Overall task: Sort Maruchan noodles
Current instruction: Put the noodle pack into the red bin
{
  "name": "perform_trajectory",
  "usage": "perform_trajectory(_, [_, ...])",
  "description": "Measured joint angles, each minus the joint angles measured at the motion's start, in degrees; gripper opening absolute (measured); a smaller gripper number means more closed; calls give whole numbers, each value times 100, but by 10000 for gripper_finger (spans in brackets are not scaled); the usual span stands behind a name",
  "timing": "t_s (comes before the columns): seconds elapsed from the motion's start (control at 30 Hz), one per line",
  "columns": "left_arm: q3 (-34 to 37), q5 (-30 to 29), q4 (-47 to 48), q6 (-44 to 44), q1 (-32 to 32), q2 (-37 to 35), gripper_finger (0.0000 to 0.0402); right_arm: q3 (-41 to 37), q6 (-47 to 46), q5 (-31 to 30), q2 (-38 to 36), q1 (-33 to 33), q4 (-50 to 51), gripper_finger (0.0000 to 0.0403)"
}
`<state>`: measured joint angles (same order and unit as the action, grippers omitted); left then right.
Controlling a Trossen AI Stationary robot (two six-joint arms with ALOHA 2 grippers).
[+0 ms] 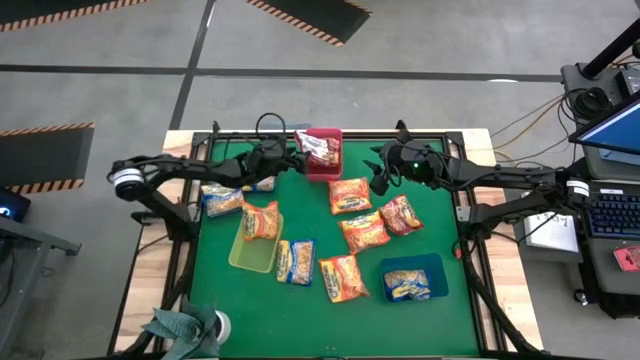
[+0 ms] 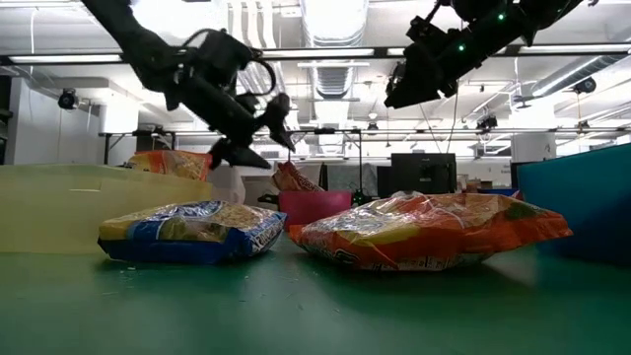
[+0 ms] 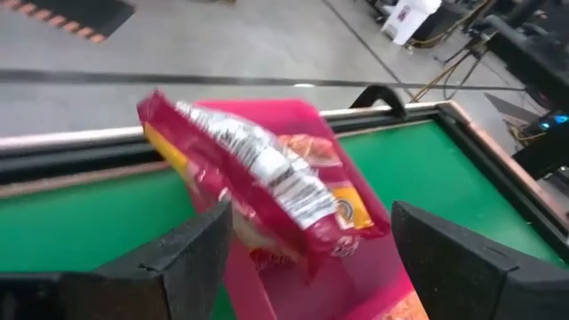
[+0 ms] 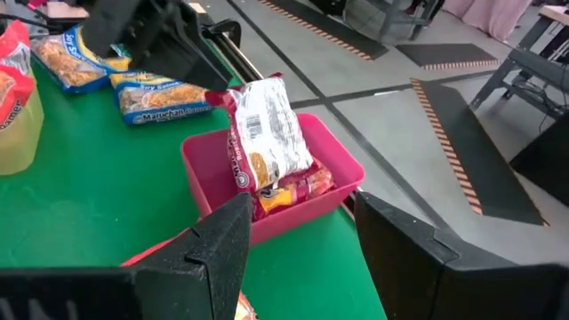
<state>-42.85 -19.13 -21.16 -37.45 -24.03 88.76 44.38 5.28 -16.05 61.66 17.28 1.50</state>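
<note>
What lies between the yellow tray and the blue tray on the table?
In the high view, two noodle packets lie between the yellow tray and the blue tray: a blue packet and an orange packet.
</note>
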Motion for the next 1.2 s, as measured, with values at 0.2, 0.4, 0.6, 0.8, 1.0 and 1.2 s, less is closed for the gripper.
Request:
perform_trajectory(0.2, [-33,-193,-174,-235,-37,425,280,0,67,0,22,0,4,192])
perform_trajectory(0.4, [-33,-297,-755,-381,-33,754,274,0,142,0,23,0,4,192])
perform_trajectory(0.6, [-33,-395,-1153,-365,-28,961,252,0,198,-2,23,0,2,192])
perform_trajectory(0.8, [-33,-457,-1308,-336,-24,1112,212,-2,221,-4,23,0,-1,192])
perform_trajectory(1.0, [-33,-1015,-1368,-59,77,1104,146,-2,225,-4,23,0,-3,191])
perform_trajectory(1.2, [-47,-1319,-1588,321,136,1085,70,-4,247,-23,23,0,-4,191])
